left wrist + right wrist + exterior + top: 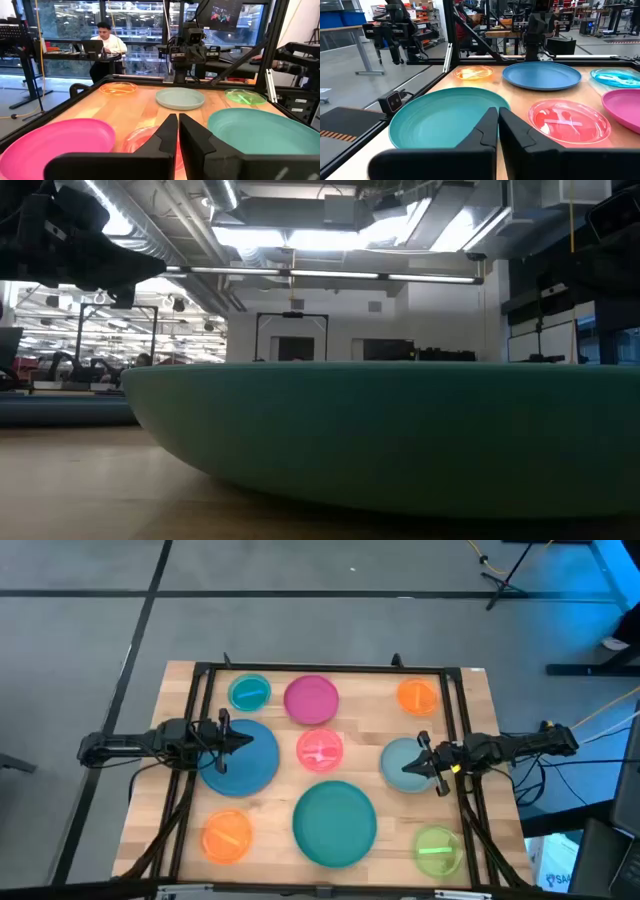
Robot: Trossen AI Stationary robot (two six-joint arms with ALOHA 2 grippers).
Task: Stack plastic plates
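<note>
Nine plates lie flat and apart on the wooden table (280,795). Along the far side are a small teal one (249,692), a magenta one (311,700) and an orange one (418,696). In the middle row are the large blue plate (250,768), a pink one (320,749) and a grey-blue one (395,762). Nearest are an orange plate (227,837), the large teal plate (334,823) (400,430) and a lime green one (437,848). My left gripper (248,740) (177,131) is shut above the blue plate's right part. My right gripper (408,766) (498,127) is shut above the grey-blue plate.
A black frame (320,668) runs round the table's far edge and down both sides. A small camera (394,101) sits at the near edge. Bare wood shows between the plates. A person (107,42) sits at a desk beyond the table.
</note>
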